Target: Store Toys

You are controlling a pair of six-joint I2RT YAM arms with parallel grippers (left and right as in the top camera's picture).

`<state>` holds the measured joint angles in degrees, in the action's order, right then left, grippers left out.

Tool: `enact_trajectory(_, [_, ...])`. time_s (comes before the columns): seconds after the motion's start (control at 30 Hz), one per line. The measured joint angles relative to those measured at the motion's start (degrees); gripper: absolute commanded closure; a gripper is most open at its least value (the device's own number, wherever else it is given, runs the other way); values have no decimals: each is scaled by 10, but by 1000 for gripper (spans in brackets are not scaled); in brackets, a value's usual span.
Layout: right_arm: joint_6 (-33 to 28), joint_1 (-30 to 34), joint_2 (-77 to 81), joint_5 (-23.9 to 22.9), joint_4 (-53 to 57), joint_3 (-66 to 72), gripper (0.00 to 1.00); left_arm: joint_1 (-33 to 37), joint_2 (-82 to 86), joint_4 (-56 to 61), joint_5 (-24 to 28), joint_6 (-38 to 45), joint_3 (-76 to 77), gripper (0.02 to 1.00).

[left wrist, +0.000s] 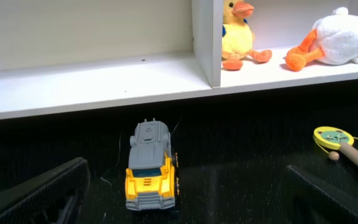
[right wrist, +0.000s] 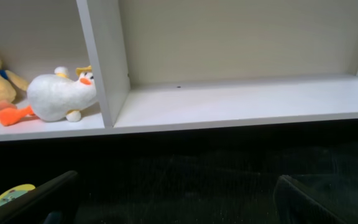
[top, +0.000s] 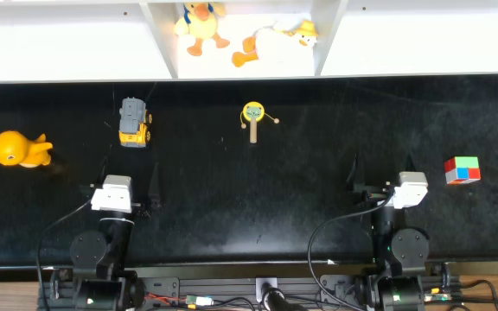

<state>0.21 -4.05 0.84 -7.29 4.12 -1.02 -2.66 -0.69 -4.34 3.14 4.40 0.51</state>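
A yellow and grey toy truck [top: 134,122] [left wrist: 150,167] stands on the black table just ahead of my left gripper [top: 124,179] [left wrist: 188,208], which is open and holds nothing. A small rattle drum with a wooden handle [top: 254,116] [left wrist: 340,143] lies at the table's middle. An orange duck toy [top: 21,149] sits at the far left, and a coloured cube [top: 462,170] at the far right. My right gripper [top: 383,179] [right wrist: 176,208] is open and empty, left of the cube. A yellow plush duck [top: 200,23] [left wrist: 237,36] and a white plush duck [top: 271,43] [right wrist: 58,96] lie in the shelf's middle compartment.
A white shelf [top: 67,52] runs along the table's far edge, split by upright dividers [right wrist: 104,62] into three compartments. The left compartment [left wrist: 86,81] and the right one [right wrist: 247,102] hold nothing.
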Motion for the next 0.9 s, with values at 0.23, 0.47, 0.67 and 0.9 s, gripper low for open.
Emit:
enact_trajectory(0.23, [0,0,0,0,0,0,7,0,0,0,0,0,0,20])
enact_trajectory(0.47, [0,0,0,0,0,0,5,0,0,0,0,0,0,20])
enact_trajectory(0.67, [0,0,0,0,0,0,5,0,0,0,0,0,0,20])
enact_trajectory(0.9, [0,0,0,0,0,0,5,0,0,-1,-9,0,0,20])
